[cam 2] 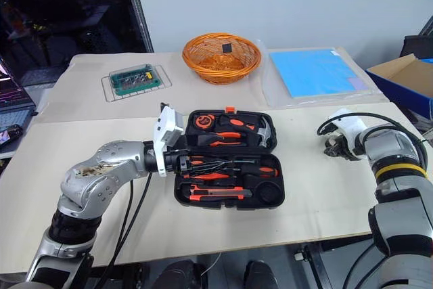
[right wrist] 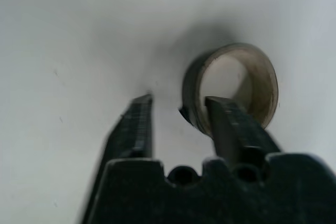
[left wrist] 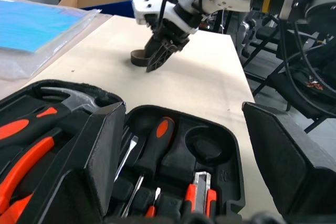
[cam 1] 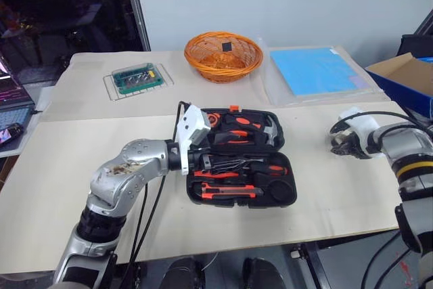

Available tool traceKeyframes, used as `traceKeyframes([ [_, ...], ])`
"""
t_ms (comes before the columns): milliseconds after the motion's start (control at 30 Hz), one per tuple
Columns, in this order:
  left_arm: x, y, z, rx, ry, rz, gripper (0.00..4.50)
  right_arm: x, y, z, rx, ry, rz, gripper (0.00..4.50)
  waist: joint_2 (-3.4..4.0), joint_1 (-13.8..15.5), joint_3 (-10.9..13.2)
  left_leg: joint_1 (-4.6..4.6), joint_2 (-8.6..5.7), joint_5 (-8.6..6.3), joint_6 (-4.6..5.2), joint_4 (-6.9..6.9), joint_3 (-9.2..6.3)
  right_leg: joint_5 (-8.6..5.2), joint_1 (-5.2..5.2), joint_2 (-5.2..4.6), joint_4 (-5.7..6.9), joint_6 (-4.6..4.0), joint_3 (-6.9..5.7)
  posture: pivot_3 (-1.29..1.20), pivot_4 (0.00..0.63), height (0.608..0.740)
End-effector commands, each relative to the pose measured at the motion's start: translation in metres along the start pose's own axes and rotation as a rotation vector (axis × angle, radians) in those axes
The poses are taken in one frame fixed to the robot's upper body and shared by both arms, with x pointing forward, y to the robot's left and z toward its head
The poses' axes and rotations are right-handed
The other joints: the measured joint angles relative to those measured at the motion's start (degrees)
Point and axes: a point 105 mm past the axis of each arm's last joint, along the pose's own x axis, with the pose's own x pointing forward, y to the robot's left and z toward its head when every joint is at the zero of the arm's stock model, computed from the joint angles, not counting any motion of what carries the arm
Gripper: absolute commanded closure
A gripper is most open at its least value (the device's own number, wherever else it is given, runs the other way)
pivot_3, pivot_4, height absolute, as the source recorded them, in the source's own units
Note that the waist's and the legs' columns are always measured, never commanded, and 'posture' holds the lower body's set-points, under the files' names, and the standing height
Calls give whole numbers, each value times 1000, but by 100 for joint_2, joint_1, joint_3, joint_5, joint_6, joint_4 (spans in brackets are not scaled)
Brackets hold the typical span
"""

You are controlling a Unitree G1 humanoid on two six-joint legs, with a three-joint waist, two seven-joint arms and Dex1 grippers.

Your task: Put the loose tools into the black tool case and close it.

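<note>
The black tool case (cam 1: 292, 167) lies open at the middle of the table, with orange-and-black screwdrivers (left wrist: 157, 140) and a utility knife (cam 1: 226, 192) in its slots. My left gripper (cam 1: 206, 162) reaches level over the case's left edge, its fingers (left wrist: 100, 150) spread wide and empty. The small grey tape roll (right wrist: 257, 72) lies on the table to the right of the case. My right gripper (right wrist: 176, 100) points down beside it with a narrow gap between the fingers. One finger (right wrist: 231, 124) overlaps the roll's near wall; the roll (left wrist: 137, 56) rests flat on the table.
An orange wicker basket (cam 1: 223, 55), a green bit box (cam 1: 139, 78) on a wire rack and a blue sheet in plastic (cam 1: 314, 69) lie at the back. A cardboard box (cam 1: 406, 72) stands at the far right, a laptop (cam 1: 13, 96) at the left.
</note>
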Motion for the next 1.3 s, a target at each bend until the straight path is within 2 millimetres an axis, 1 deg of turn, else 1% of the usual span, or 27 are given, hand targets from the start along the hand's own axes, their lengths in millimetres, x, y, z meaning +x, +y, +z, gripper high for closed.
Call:
traceKeyframes([
  [33,-4,-3,12,52,-45,2,701,-9,-8,14,-1,-71,-13,4183,3,-29,2,2,0,2,-3,0,-1,0,1,0,2,-1,0,0,150,740],
  [67,-4,-3,11,51,-44,3,701,-11,-7,18,-8,-96,1,4419,5,-42,3,2,0,3,-4,0,-2,1,1,0,3,-2,0,0,150,740],
  [200,-7,-3,6,45,-45,-1,701,-27,1,29,-54,-161,77,4419,15,-60,9,7,1,3,-5,-2,-1,2,1,0,5,-4,3,0,150,740],
  [233,-10,-5,5,42,-44,-12,701,-40,13,38,-82,-204,143,4419,30,-56,18,7,1,3,-5,-3,-1,2,0,0,5,-4,3,0,150,740],
  [300,-14,-6,2,38,-41,-28,701,-59,36,48,-130,-247,240,4419,50,-45,29,5,2,3,-5,-7,-2,2,-3,-1,4,-4,5,0,150,740],
  [333,-17,-8,0,32,-37,-38,701,-71,53,53,-173,-260,297,4419,60,-38,35,5,2,3,-5,-7,-2,2,-4,-1,5,-4,4,0,150,740],
  [400,-22,-9,-3,22,-24,-50,701,-89,81,57,-247,-264,381,4419,66,-37,39,4,6,3,-6,-11,-4,1,-8,0,6,-7,1,0,150,740],
  [433,-26,-10,-6,15,-11,-57,701,-99,100,60,-301,-267,436,4419,71,-33,42,2,7,2,-6,-9,-4,1,-9,0,5,-7,0,0,150,740],
  [500,-35,-13,-18,8,42,-69,701,-113,135,68,-428,-276,501,4419,71,-63,42,6,8,2,-7,-9,-5,1,-7,-1,5,-8,0,0,150,740],
  [533,-38,-15,-22,6,63,-77,701,-114,154,69,-503,-265,524,4419,71,-73,42,8,9,1,-7,-10,-4,4,-9,-1,5,-12,1,0,150,740],
  [600,-40,-14,-26,8,79,-82,701,-111,177,69,-561,-255,550,4419,66,-54,45,11,10,-2,-8,-10,-9,5,-7,-3,5,-14,0,0,150,740],
  [667,-40,-13,-26,11,79,-81,701,-106,189,68,-582,-244,562,4419,56,-17,51,9,10,-27,-49,-9,-15,4,-12,-4,4,-14,-2,0,150,740],
  [733,-40,-12,-26,18,81,-83,701,-97,195,62,-603,-212,554,4419,55,53,52,4,6,-28,-51,-2,-18,6,-17,-12,3,-14,-2,0,150,740],
  [833,-41,-13,-27,26,87,-85,701,-93,205,57,-626,-191,578,4419,49,98,55,3,0,-32,-44,8,-17,7,-24,-18,2,-14,-4,0,150,740],
  [900,-41,-13,-27,27,88,-84,701,-91,206,57,-618,-187,583,4419,47,93,55,0,0,-30,-36,8,-16,9,-15,-18,2,-13,-3,0,150,740],
  [967,-41,-14,-27,28,91,-81,701,-88,206,52,-633,-160,580,4419,47,85,55,-1,1,-7,3,6,-15,9,-13,-15,5,-15,-4,0,150,740],
  [1133,-40,-14,-26,32,90,-74,701,-91,207,38,-654,-109,602,4419,46,91,56,-2,4,-6,2,2,-12,8,-15,-10,3,-16,-7,0,150,740],
  [1300,-39,-14,-27,33,91,-67,701,-92,209,29,-663,-77,615,4419,44,86,57,-2,4,-7,2,2,-14,7,-15,-10,2,-15,-6,0,150,740],
])
